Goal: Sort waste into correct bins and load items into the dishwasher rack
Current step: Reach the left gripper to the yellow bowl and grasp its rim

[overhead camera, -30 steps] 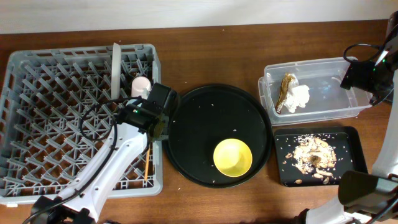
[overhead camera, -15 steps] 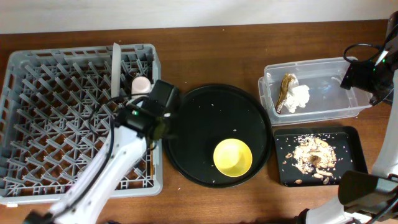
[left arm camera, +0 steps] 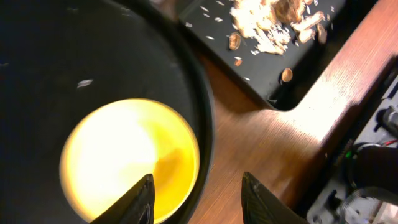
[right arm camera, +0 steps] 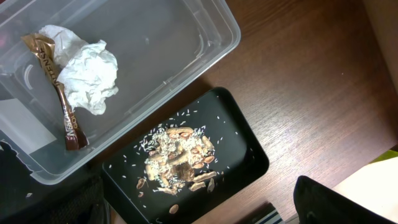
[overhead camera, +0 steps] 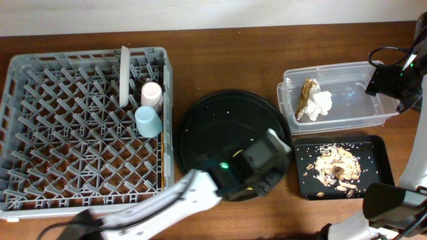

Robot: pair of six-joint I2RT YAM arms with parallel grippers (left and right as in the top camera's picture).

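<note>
My left gripper [left arm camera: 199, 202] is open right above the yellow bowl [left arm camera: 124, 158]. One finger is over the bowl's inside, the other over the wood beyond the round tray's rim. In the overhead view the left gripper [overhead camera: 257, 163] hides the bowl. The grey rack [overhead camera: 40, 133] holds the pink cup [overhead camera: 152, 93], the light-blue cup [overhead camera: 148, 121] and the upright plate [overhead camera: 124, 77]. The clear tub [overhead camera: 353, 117] holds the white napkin [right arm camera: 84, 65] and the gold-brown wrapper [right arm camera: 62, 93]. Food scraps [right arm camera: 180, 162] lie in the black rectangular tray [overhead camera: 373, 150]. My right gripper [right arm camera: 193, 214] is open and empty above the bins. I see a wooden chopstick at the rack's right side.
The large round black tray [overhead camera: 213, 127] lies between the rack and the bins, with crumbs on it. The right arm [overhead camera: 393, 80] stands at the table's right edge by the tub. Bare wood runs along the back edge.
My left arm swung right from the rack to over the yellow bowl. The light-blue cup now shows standing in the rack beside the pink cup. The right arm has not moved.
</note>
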